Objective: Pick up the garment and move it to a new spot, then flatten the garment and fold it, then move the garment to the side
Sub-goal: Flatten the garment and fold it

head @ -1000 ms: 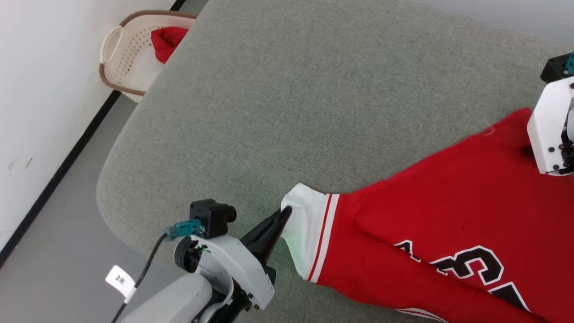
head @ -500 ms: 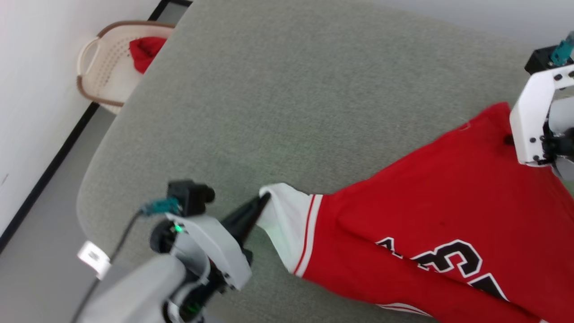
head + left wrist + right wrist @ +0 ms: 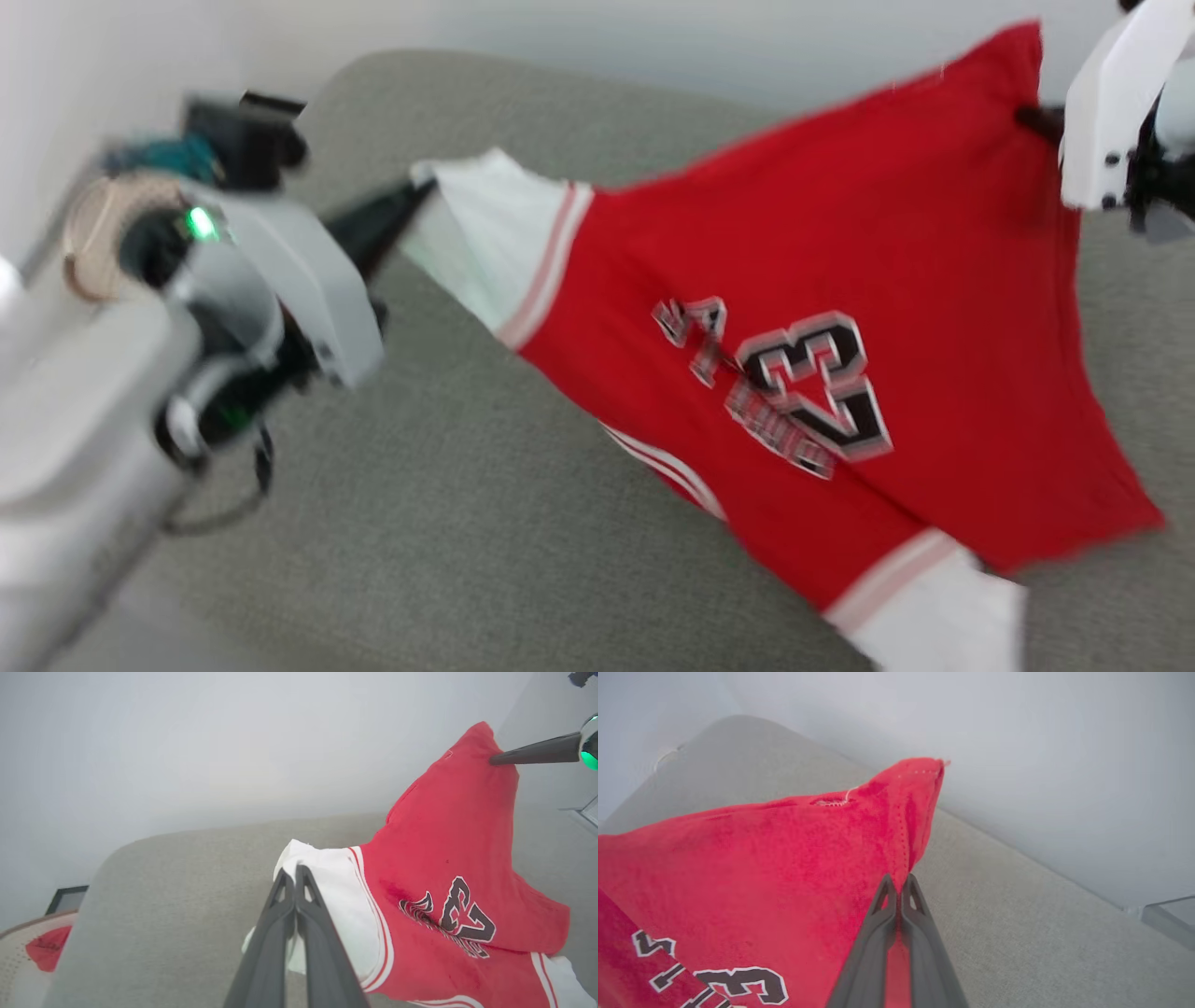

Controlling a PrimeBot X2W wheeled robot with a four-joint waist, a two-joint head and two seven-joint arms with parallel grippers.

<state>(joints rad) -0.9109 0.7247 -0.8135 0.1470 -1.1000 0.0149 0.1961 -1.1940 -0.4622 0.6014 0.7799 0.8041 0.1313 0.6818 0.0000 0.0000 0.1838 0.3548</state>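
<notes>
Grey padded surface (image 3: 420, 523) lies below 1 shirt (image 3: 840, 233), which is lifted and stretched over it. The shirt looks soft, light and limp, likely to sag, and best held at corners and hems. 1 basket (image 3: 42, 918) sits beside. 2 grippers are clamped tight on the shirt: left gripper (image 3: 293, 873) on a white sleeve, right gripper (image 3: 899, 883) on a red corner.

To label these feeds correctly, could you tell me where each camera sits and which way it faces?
Head view: on the robot's head, looking down at the garment over the grey cushion; left fingers and right fingers show.
Left wrist view: on the left wrist, looking along its shut fingers pinching the white sleeve.
Right wrist view: on the right wrist, along its shut fingers gripping the red corner.
Shared: all show garment and cushion.
</notes>
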